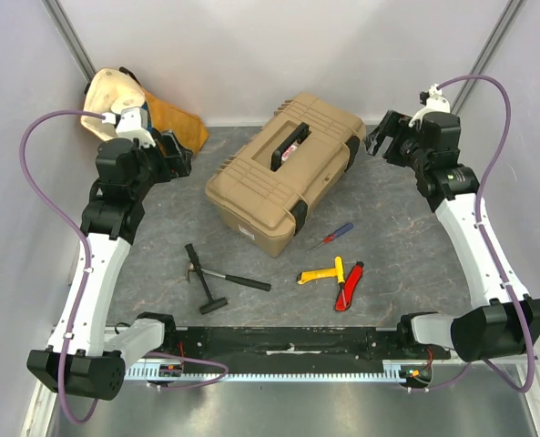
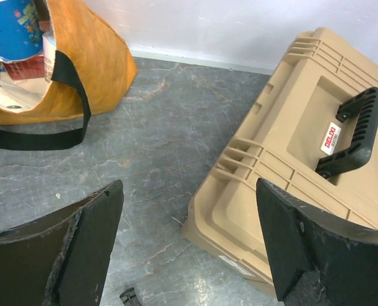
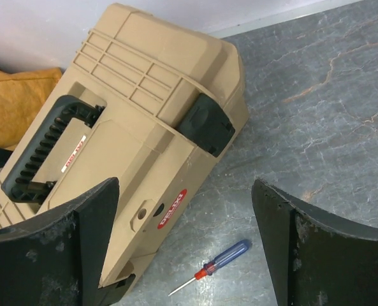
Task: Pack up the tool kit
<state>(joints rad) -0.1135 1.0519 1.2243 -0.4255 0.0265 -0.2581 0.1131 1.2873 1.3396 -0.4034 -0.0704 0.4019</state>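
A grey marbled table (image 1: 406,237) is seen from above. Nearest, a black hammer (image 1: 202,273) lies left of centre, and to its right a yellow-handled tool (image 1: 320,276) rests just beside a red knife (image 1: 350,287). A little farther back lies a red-blue screwdriver (image 1: 331,237), close to the front corner of a large tan toolbox (image 1: 251,196), which sits closed at the middle of the table with its black handle (image 1: 288,144) standing up. The left arm (image 1: 115,196) and right arm (image 1: 461,209) flank the box, both sets of jaws spread wide and empty. A yellow-cream cloth bag (image 1: 174,123) slumps in the far left corner.
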